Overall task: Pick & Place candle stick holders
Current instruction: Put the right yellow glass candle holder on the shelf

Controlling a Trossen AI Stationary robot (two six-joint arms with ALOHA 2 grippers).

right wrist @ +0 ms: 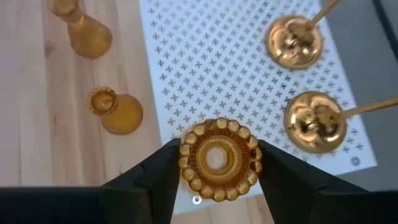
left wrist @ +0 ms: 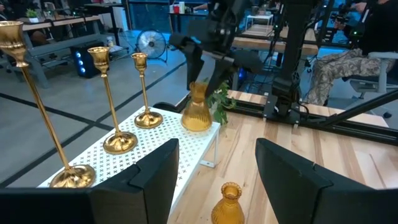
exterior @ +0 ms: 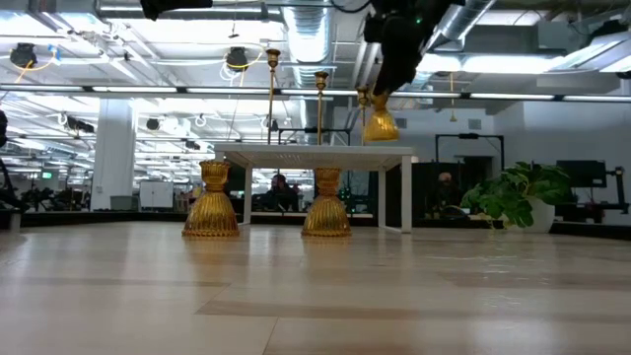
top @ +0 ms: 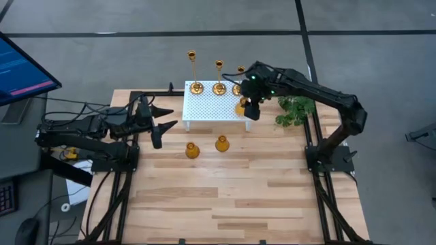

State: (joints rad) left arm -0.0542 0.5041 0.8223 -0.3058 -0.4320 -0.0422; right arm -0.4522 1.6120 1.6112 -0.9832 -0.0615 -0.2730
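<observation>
**Amber holder hanging over the shelf's near corner**

The right hand (right wrist: 214, 171) is gripping one amber holder (exterior: 381, 124) by its beaded rim, fingers closed on either side, and is carrying it upright above the white perforated shelf (top: 214, 105). The holder's long axis is running vertical, its base hanging just above the shelf's right front corner, so the coming move looks like a straight drop. Three brass candlesticks (top: 219, 78) are standing along the shelf's far edge. Two more amber holders (top: 207, 147) are waiting on the tabletop (top: 238, 197) in front of the shelf. The left hand (top: 161, 125) is hovering at the left, spread wide and empty, nearer those two.
</observation>
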